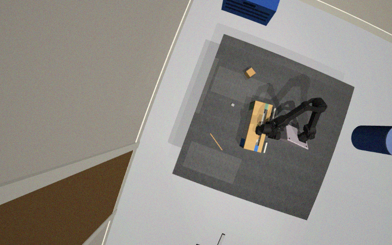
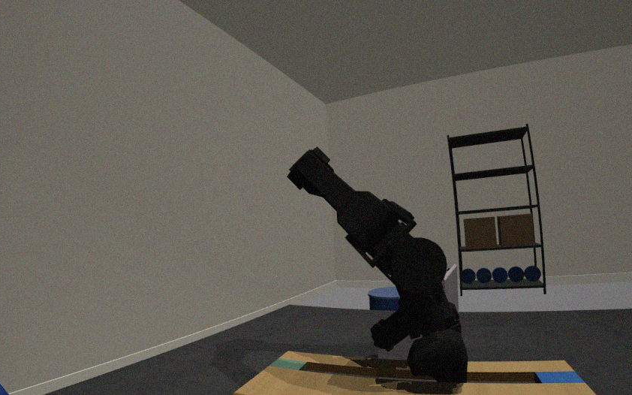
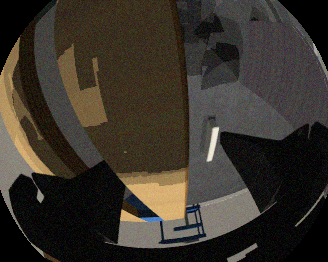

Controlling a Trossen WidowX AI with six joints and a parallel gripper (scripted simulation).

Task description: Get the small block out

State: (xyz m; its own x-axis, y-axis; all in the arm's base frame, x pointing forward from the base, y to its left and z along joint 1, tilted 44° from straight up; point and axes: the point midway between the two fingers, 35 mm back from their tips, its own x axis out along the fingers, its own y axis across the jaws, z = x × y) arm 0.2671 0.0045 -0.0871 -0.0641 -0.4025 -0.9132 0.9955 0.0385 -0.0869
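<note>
Hovering open pincer (image 1: 260,130) over box (image 1: 253,133), block unseen.

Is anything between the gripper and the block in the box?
The block shows in no view, so I cannot tell. The open gripper sits low at the dark slot atop the box.

box (image 1: 253,127) — tan, long, upright on the dark mat | ends marked teal and blue | block — not visible

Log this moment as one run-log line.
gripper: open, empty | position: over the box top, along its slot | block: not visible | box: upright on table
</note>
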